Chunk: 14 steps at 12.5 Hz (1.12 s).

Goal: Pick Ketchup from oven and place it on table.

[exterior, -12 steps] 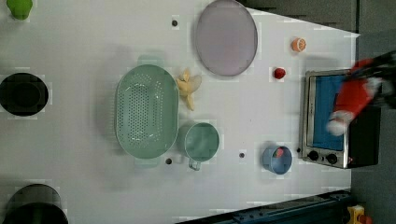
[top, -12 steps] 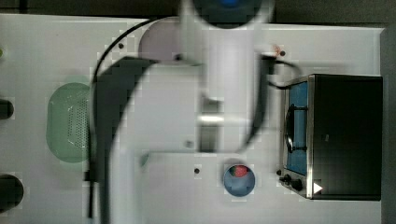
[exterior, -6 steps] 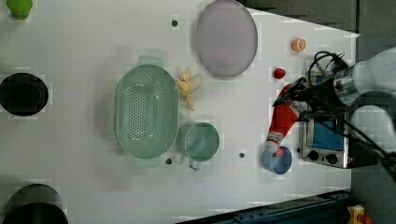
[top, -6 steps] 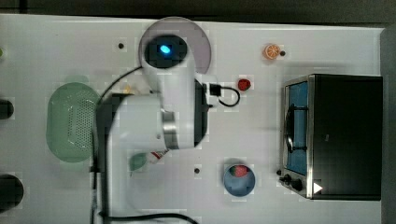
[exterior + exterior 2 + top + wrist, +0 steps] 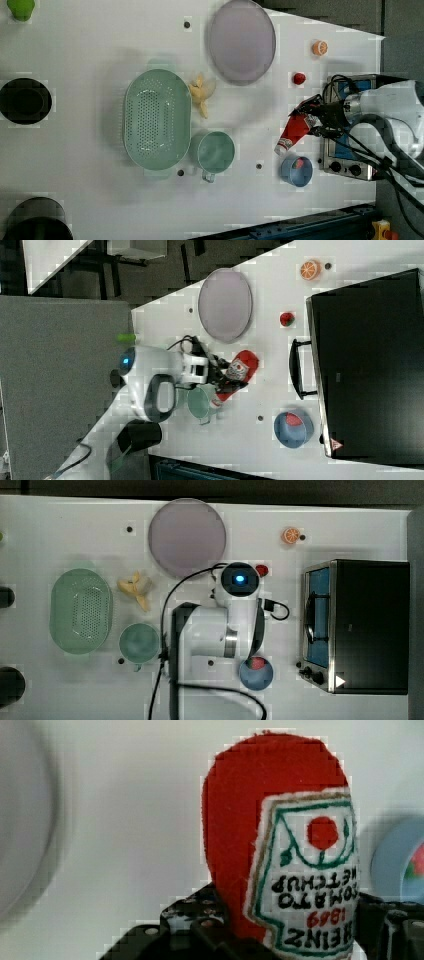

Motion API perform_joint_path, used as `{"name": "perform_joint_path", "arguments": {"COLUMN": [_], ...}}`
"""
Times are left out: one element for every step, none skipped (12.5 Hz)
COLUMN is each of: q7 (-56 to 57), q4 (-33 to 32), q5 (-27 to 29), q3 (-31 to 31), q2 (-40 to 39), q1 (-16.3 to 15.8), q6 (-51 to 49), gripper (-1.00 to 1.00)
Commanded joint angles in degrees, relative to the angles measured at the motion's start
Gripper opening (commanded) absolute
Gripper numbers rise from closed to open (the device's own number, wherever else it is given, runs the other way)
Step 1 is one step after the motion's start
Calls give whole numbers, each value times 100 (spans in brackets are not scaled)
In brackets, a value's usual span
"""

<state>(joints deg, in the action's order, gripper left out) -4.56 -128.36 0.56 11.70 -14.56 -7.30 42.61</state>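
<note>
A small blue bowl [image 5: 296,171] near the oven [image 5: 350,150] holds a red strawberry [image 5: 299,163]; the green cup [image 5: 216,151] and green colander [image 5: 157,119] hold nothing visible. The gripper [image 5: 316,119] has its jaws clamped on the ketchup [image 5: 292,132], held above the surface [image 5: 100,50] just beside the oven. In the left view the bottle lies tilted, its white cap aimed down-left toward the blue bowl.

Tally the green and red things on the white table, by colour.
Green: 3, the colander, the cup and a small object at the far corner.
Red: 3, the ketchup, the strawberry on the table, and the one in the blue bowl.
Total: 6.
</note>
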Motion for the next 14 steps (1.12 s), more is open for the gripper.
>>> {"name": "perform_joint_path", "arguments": {"q7": [-35, -35, -35, -37, -84, -159, -248, -359, -409, -410, -410, -422, -484, -484], "q4": [-121, -112, -106, -104, -88, -59, -8, 90, 233, 422, 638, 897, 1232, 1593], "q5": [-32, -32, -32, -32, -32, -32, -32, -33, -33, -47, -48, -47, -48, -66], "q3": [-139, -141, -146, -146, -147, -146, -144, -142, -140, -141, -147, -160, -189, -214], "q2": [-302, -430, -496, -491, -403, -230, 17, 310, 626, 940, 1228, 1462, 1653, 1803], "q1": [-164, -166, -170, -175, -179, -179, -179, -177, -177, -177, -178, -180, -185, -185], "q6": [458, 591, 728, 745, 737, 707, 647, 539, 345, 47, -357, -784, -1197, -1640], "gripper": [74, 96, 100, 100, 100, 100, 100, 100, 100, 100, 100, 100, 100, 100]}}
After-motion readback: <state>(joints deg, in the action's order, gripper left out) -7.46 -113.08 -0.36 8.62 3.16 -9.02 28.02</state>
